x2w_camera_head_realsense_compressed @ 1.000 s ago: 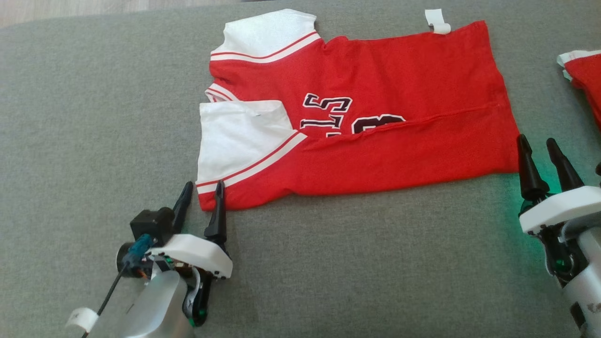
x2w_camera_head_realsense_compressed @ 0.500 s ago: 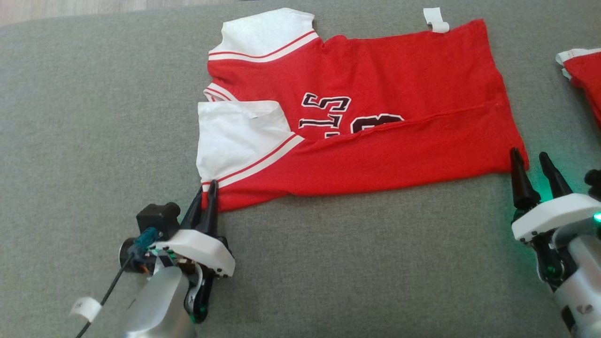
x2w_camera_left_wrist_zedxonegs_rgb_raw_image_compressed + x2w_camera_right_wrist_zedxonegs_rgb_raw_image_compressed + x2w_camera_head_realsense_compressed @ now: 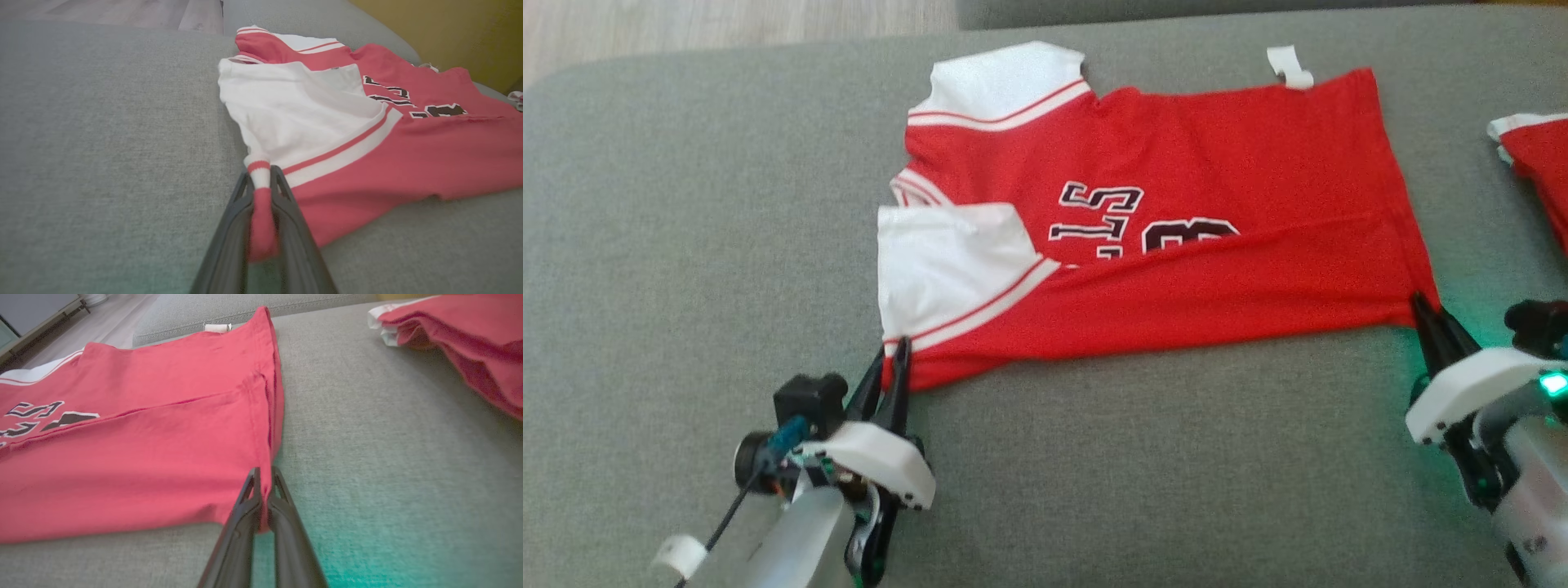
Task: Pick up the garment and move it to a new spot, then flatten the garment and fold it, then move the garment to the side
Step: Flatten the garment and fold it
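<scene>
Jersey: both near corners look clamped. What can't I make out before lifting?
- Number print on the jersey: lower half covered by the folded-over near flap, head view.
- Second red garment: cut off by the right edge, head view.
- Layers pinched by left gripper and right gripper: hidden between the fingers, wrist views.
- White tag: too small to read.

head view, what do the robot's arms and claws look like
Left claw and right claw: two long tapering black fingers on a white rounded shell, silvery forearms behind. The left carries a black camera block, teal plug and black cable with a white tag; the right shows a green light.
</scene>
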`<state>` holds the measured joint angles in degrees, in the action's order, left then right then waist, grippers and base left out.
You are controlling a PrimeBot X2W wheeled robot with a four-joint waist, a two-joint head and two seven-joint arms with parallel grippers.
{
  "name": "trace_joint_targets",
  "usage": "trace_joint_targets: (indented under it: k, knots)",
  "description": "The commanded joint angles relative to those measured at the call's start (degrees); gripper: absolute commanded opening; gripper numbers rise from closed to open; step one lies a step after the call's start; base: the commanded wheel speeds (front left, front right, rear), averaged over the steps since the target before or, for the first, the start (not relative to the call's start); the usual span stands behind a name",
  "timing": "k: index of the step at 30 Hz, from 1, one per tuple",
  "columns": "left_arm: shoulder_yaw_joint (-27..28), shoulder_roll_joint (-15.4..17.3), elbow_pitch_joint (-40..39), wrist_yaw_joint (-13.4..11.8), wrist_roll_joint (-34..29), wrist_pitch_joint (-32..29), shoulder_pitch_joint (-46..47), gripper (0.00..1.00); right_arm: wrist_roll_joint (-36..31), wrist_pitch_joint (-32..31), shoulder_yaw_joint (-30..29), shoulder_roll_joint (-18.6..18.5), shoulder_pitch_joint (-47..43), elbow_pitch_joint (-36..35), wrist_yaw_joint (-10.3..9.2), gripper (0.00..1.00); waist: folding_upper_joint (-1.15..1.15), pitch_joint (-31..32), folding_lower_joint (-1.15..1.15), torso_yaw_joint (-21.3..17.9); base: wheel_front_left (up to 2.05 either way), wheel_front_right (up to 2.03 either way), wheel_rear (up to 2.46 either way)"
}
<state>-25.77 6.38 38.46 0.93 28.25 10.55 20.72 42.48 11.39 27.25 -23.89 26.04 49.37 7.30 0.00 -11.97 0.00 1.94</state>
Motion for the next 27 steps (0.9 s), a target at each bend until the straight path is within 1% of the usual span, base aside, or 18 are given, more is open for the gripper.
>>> trace_joint_targets:
  k: [1, 2, 9, 15, 21, 25, 27]
  knots:
    - [1.56, 2.1, -2.46, -1.05, -0.29, -0.41, -1.2, 0.0, -1.85, 1.34, 1.02, -2.23, -2.19, -0.25, 0.19, 0.0, 0.0, 1.71, 0.0, -0.51, 0.0, 0.0, 0.0]
    - [1.56, 2.1, -2.46, -1.05, -0.29, -0.41, -1.2, 0.0, -1.85, 1.34, 1.02, -2.23, -2.19, -0.25, 0.19, 0.0, 0.0, 1.71, 0.0, -0.51, 0.0, 0.0, 0.0]
    - [0.92, 4.36, -8.74, -3.51, -0.37, -2.48, -8.62, 0.0, -3.96, 2.44, 0.64, -3.21, -7.55, -2.32, 0.19, 0.0, 0.0, 5.17, 0.0, -1.62, 0.0, 0.0, 0.0]
    - [0.49, 6.35, -17.29, -6.23, 0.22, -5.32, -17.32, 0.0, -4.79, 2.97, -0.97, -4.66, -13.8, -6.01, 0.19, 0.0, 0.0, 7.32, 0.0, -2.35, 0.0, 0.0, 0.0]
    - [-0.29, 8.5, -27.52, -9.12, 0.45, -8.93, -25.32, 0.0, -6.16, 2.94, -3.39, -6.73, -19.39, -9.36, 0.19, 0.0, 0.0, 8.64, 0.0, -2.6, 0.0, 0.0, 0.0]
    - [-0.87, 9.84, -32.49, -10.03, 0.7, -11.35, -28.49, 0.0, -7.27, 1.62, -5.56, -7.08, -22.13, -11.55, 0.19, 0.0, 0.0, 9.09, 0.0, -2.54, 0.0, 0.0, 0.0]
    - [-1.3, 10.37, -33.56, -9.81, 0.68, -12.12, -28.88, 0.0, -7.89, 0.85, -6.81, -6.77, -22.99, -12.43, 0.19, 0.0, 0.0, 9.16, 0.0, -2.43, 0.0, 0.0, 0.0]
